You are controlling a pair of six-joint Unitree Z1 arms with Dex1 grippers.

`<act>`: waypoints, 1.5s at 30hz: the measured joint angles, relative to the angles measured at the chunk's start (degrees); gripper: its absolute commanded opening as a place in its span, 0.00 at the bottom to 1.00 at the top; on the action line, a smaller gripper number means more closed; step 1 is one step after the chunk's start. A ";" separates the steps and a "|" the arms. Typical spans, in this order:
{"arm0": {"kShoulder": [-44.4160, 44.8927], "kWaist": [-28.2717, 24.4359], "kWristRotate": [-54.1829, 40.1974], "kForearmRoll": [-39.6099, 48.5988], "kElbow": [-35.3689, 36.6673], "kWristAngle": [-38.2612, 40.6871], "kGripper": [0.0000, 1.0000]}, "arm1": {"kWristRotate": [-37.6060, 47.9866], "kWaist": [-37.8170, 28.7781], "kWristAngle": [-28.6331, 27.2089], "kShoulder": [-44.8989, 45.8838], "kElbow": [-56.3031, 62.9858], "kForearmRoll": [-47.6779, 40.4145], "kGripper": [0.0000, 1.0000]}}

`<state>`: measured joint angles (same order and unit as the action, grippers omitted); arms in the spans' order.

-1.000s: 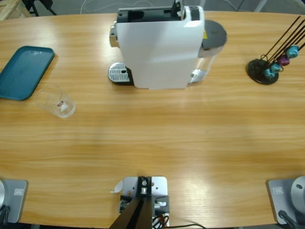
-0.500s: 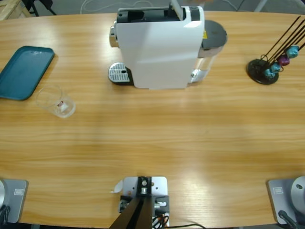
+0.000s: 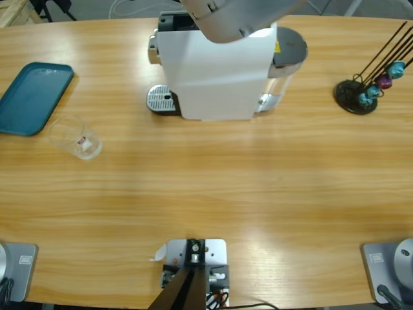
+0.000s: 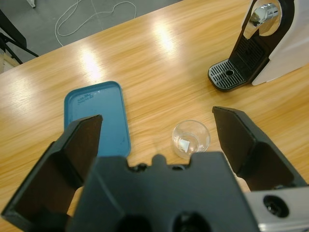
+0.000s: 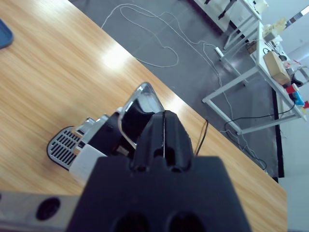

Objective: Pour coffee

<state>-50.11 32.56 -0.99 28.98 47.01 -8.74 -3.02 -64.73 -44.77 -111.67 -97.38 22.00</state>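
**Pouring not yet begun: glass empty, away from the machine**

The glass cup (image 3: pixel 76 137) stands empty at the left of the high view, just below the blue tray (image 3: pixel 33 97), well apart from the coffee machine (image 3: pixel 216 64) and its drip grate (image 3: pixel 161 100). No coffee shows anywhere. The left hand (image 4: pixel 159 140) waits open, well back from the cup. The right hand (image 5: pixel 164 133) is clenched, empty, over the machine's lever (image 5: pixel 140 104). Since the earlier frame, a silver arm (image 3: pixel 239 16) has swung in over the machine's top.
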 measured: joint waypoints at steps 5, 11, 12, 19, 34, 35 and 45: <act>0.00 0.09 0.00 0.00 0.00 0.00 0.99 | 0.00 0.00 0.08 -0.47 -0.85 0.10 0.00; 0.00 0.11 0.00 0.00 0.00 0.00 0.99 | 0.05 0.00 0.09 -1.10 -1.46 0.68 0.00; 0.00 0.11 0.00 0.00 0.00 0.00 0.99 | 0.15 0.00 0.09 -1.25 -1.46 0.74 0.00; 0.00 0.12 0.00 0.00 0.00 0.00 0.99 | 1.45 0.00 1.02 -3.04 -1.12 0.97 0.00; 0.00 0.25 0.00 0.00 0.00 0.00 0.99 | 2.85 0.00 2.61 -3.21 -0.93 0.96 0.00; 0.00 0.28 0.00 0.00 0.00 0.00 0.99 | 2.95 0.00 2.80 -3.22 -0.93 0.96 0.00; 0.00 0.68 0.00 0.00 0.00 0.00 0.99 | 3.53 0.04 3.43 -3.28 -0.74 0.87 0.00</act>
<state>-50.11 33.24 -0.99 28.98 47.01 -8.74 0.51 -64.70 -41.34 -114.94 -98.12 22.87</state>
